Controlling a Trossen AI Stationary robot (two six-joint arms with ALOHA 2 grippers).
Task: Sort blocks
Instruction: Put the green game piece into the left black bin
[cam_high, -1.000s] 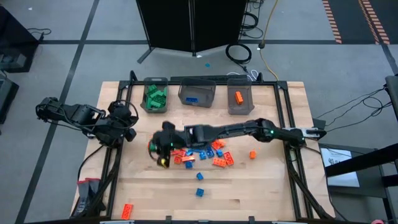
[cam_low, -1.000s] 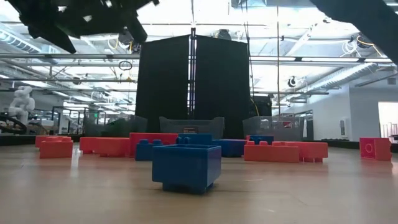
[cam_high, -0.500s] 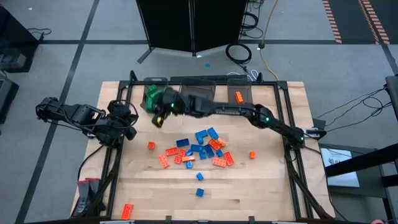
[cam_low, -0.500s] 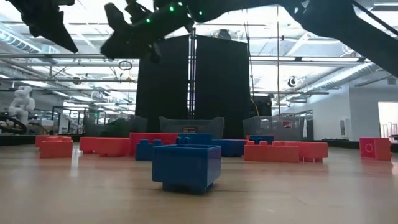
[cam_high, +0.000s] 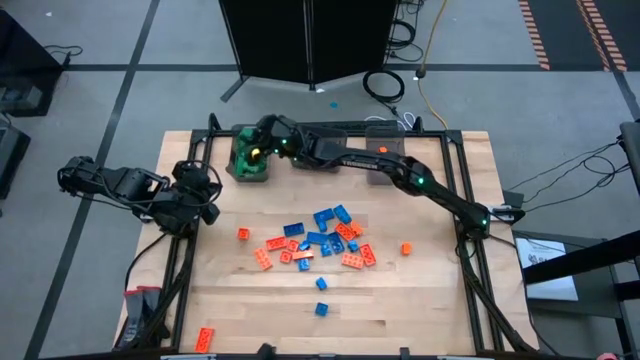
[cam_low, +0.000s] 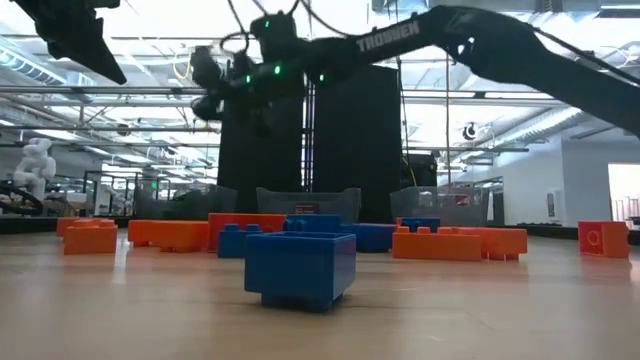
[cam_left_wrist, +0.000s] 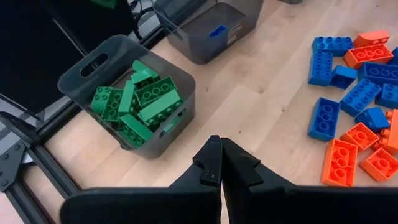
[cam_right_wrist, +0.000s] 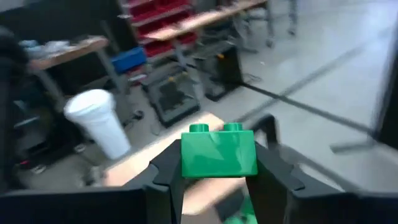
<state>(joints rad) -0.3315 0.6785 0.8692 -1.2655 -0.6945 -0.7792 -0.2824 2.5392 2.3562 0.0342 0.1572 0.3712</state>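
From above: right arm stretched across the table, right gripper (cam_high: 256, 152) over the bin of green blocks (cam_high: 250, 158) at the far left of the row. Middle bin (cam_high: 317, 152) has one blue block, right-hand bin (cam_high: 385, 155) one orange. Loose pile of blue & orange blocks (cam_high: 318, 243) mid-table; one orange block (cam_high: 407, 248) a bit right of it, two blue ones (cam_high: 321, 296) nearer the front, one orange block (cam_high: 205, 338) at the front left corner. Left arm parked at the left table edge, left gripper (cam_high: 205, 196) well apart from the pile.

Low view: a blue block (cam_low: 300, 268) sits up front, orange & blue ones in a line behind it; right arm hangs high above them.

Left wrist view: left fingers (cam_left_wrist: 211, 163) pressed together, nothing in them. Green bin (cam_left_wrist: 129, 99) packed w/ green blocks, beside it the bin w/ the blue block (cam_left_wrist: 217, 29).

Right wrist view: right fingers (cam_right_wrist: 166, 171) partly closed, clamping a green block (cam_right_wrist: 219, 151) by its sides, studs up. Room behind is blurred.
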